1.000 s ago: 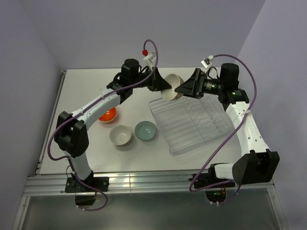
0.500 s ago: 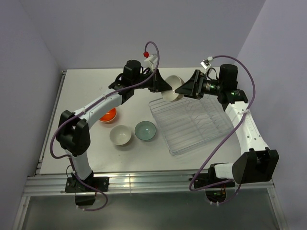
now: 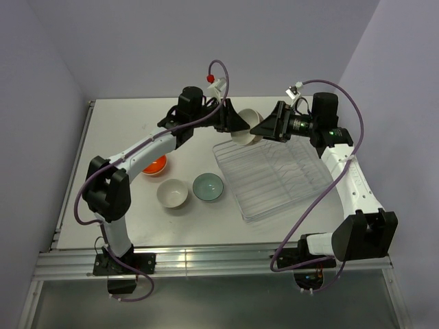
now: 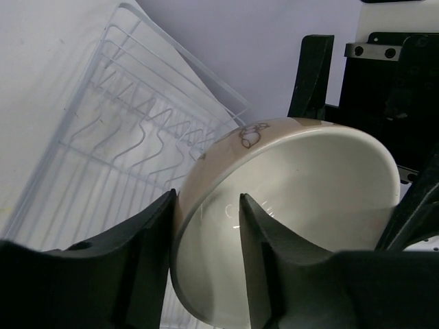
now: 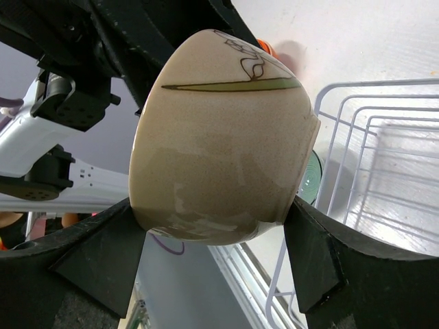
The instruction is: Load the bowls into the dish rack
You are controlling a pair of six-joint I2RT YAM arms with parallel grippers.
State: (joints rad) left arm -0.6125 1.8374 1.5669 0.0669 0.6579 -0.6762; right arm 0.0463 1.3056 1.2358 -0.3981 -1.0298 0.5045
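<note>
A cream bowl with a leaf drawing hangs in the air, tilted on its side, over the far left corner of the clear dish rack. My left gripper is opening at its rim, one finger inside and one outside. My right gripper spans the bowl's body, and both its fingers touch the bowl's sides. An orange bowl, a second cream bowl and a mint bowl stand on the table left of the rack.
The rack holds no bowls; its wire dividers run along its right side. The mint bowl shows under the held bowl in the right wrist view. Walls close in behind and on both sides.
Both arms have shifted slightly with the cream bowl held between them. The bowls on the table have not moved.
</note>
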